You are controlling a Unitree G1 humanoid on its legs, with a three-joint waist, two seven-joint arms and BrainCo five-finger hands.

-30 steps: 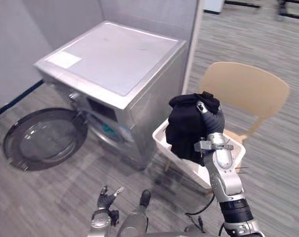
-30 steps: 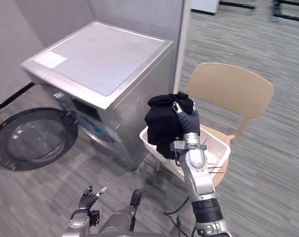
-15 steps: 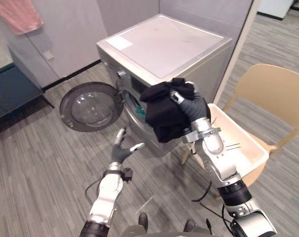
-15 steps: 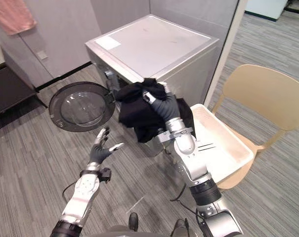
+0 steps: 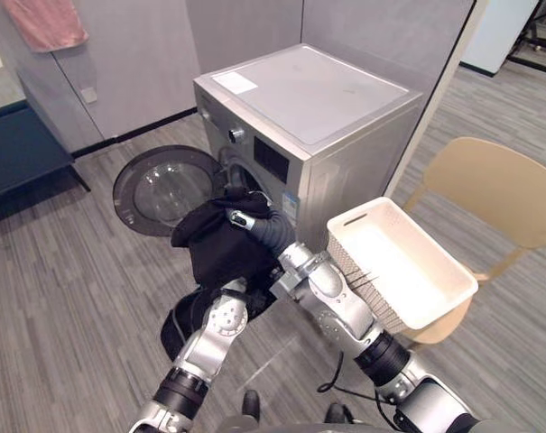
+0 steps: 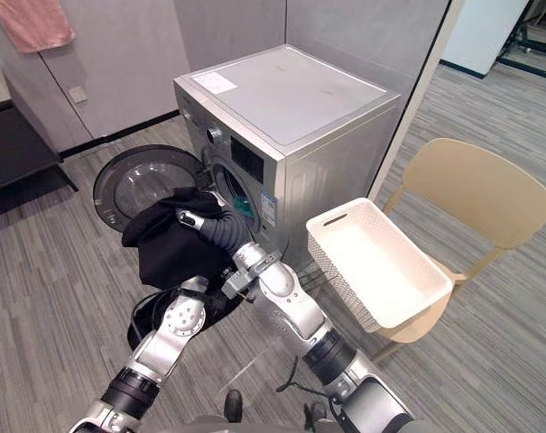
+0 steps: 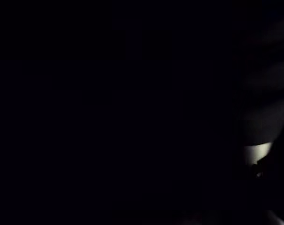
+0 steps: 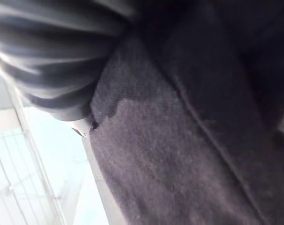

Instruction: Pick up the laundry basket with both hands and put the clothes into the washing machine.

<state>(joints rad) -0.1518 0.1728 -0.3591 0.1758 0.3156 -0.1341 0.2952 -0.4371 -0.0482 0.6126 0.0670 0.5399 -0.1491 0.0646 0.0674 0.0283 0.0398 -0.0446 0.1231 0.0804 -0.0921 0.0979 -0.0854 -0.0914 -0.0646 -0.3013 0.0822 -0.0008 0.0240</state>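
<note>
R hand (image 5: 244, 220) clenched on black clothes (image 5: 220, 257), low before washer's (image 5: 318, 99) open mouth; L hand hidden under them, grip can't tell. Basket (image 5: 361, 287) sits on chair (image 5: 489, 180). Best push bundle well inside b4 letting go.

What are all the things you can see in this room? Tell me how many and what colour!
washing machine: one, silver, against the grey wall, in the middle
machine door: one, round with dark glass, swung open to the machine's left
black clothes: one bundle, black, held up in front of the open door
laundry basket: one, white, on the chair, looks empty
chair: one, light wood, right of the machine
pink cloth: one, hanging on the wall at far left
low bench: one, dark, by the left wall
right hand: one, dark ribbed cover, gripping the black clothes
left arm: one, silver-grey, reaching up under the black clothes
</note>
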